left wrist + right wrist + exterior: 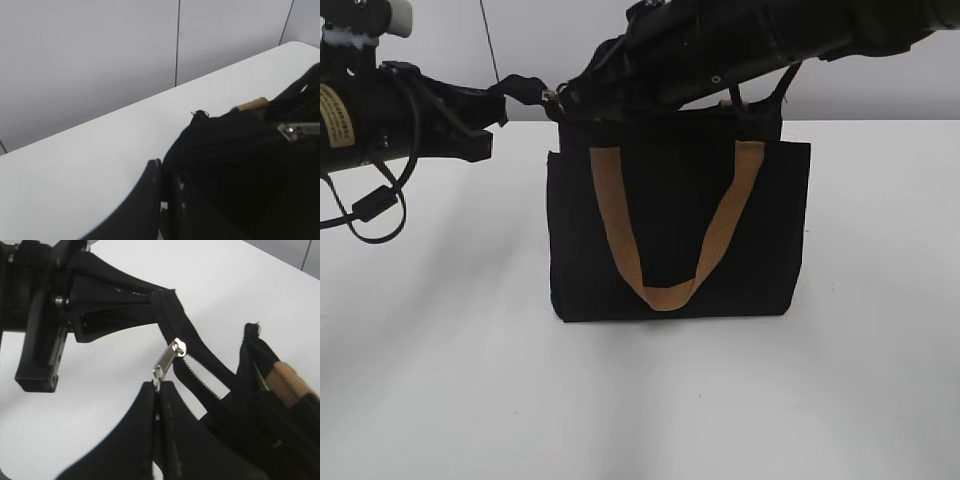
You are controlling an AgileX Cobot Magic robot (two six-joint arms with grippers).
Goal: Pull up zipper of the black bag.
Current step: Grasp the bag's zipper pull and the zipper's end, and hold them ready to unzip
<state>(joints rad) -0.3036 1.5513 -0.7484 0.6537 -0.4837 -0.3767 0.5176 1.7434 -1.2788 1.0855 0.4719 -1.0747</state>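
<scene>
The black bag [670, 230] stands upright on the white table, with a tan strap [665, 290] hanging down its front. My left gripper [525, 92] is shut on the fabric end of the zipper at the bag's top left corner; the left wrist view shows its fingers [161, 175] pinching that black fabric. My right gripper [560, 100] reaches across the bag top and is shut on the silver pull tab [167, 360], its fingertips [159, 386] closed on the tab's tip. The zipper [200, 370] gapes open behind the slider, teeth showing. The slider sits near the left end.
The white table [440, 380] runs all round the bag, with a grey wall [520, 30] behind. A looped black cable [375, 215] hangs from the left arm. The right arm's body [770, 40] hides the bag's top edge in the exterior view.
</scene>
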